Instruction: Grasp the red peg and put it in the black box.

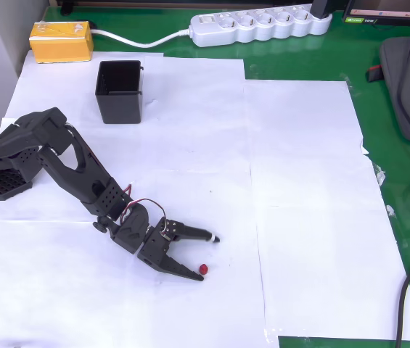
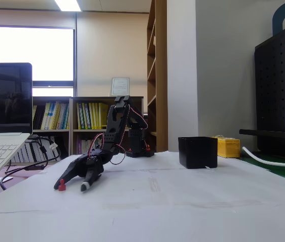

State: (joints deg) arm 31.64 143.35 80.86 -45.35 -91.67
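Note:
The red peg [image 1: 203, 269] lies on the white paper, touching or almost touching the tip of the lower finger in the overhead view; in the fixed view the red peg [image 2: 61, 186] stands just under the left fingertip. My gripper [image 1: 208, 257] is low over the paper and open, its fingers spread in a V with the peg at the mouth's edge, not between the pads. The black box [image 1: 120, 91] stands upright and open-topped at the upper left, far from the gripper; the fixed view shows the black box [image 2: 197, 152] to the right.
A yellow block [image 1: 61, 41] sits beyond the box. A white power strip [image 1: 260, 26] and its cable run along the top edge. The arm's base [image 1: 1, 170] is at the left. A laptop [image 2: 1, 131] stands at the left of the fixed view.

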